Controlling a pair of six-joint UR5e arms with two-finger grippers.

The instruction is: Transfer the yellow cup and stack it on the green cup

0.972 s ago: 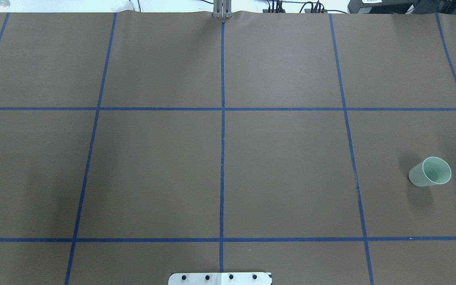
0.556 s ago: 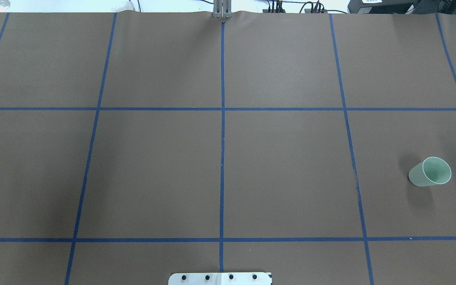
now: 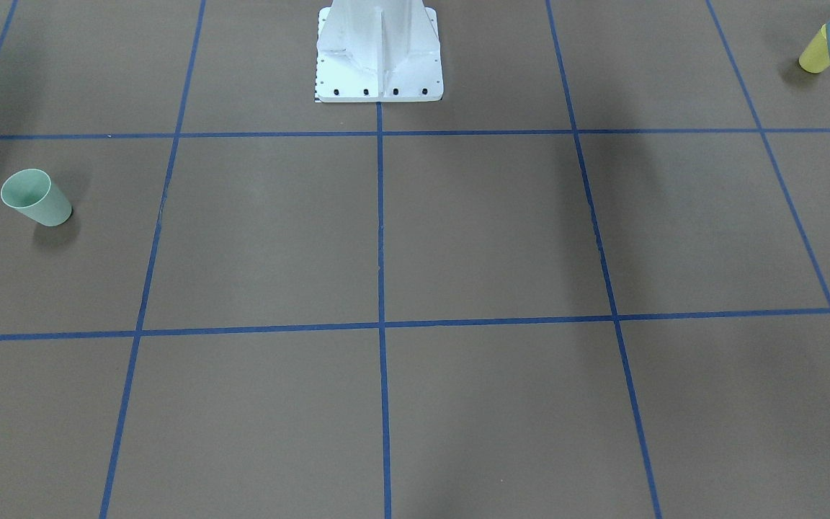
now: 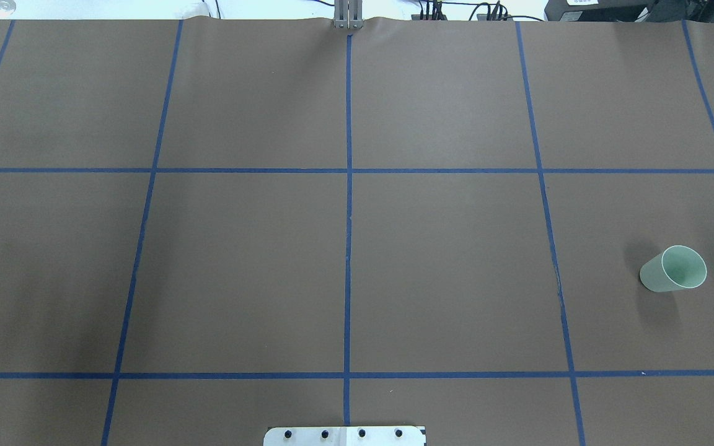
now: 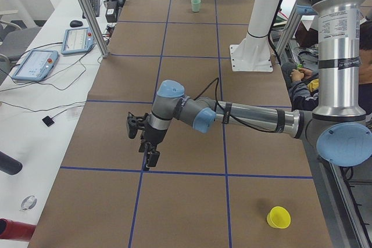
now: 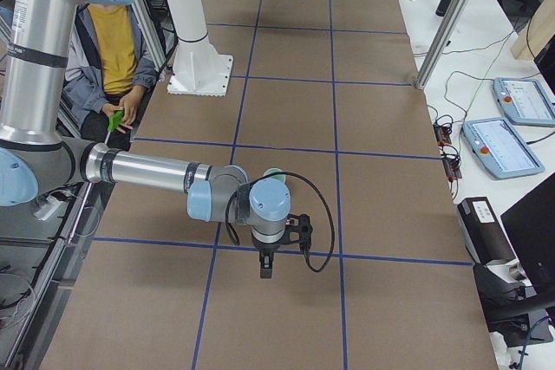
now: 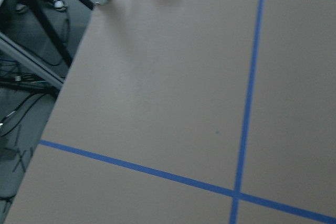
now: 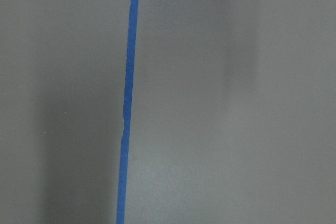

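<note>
Nothing has shifted: the pale mint-green plastic tumbler [image 4: 673, 271] stays at 4 o'clock overhead and the bright yellow plastic tumbler [image 5: 278, 217] sits ungrasped, so the transfer looks unstarted. Both the left gripper [image 5: 148, 153] and the right gripper [image 6: 265, 268] are parted.

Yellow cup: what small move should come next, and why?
Probably swing the left gripper toward the yellow cup. The cup stands untouched, well apart from that gripper and closer to the robot's side. The green cup stands alone far over on the robot's right.
</note>
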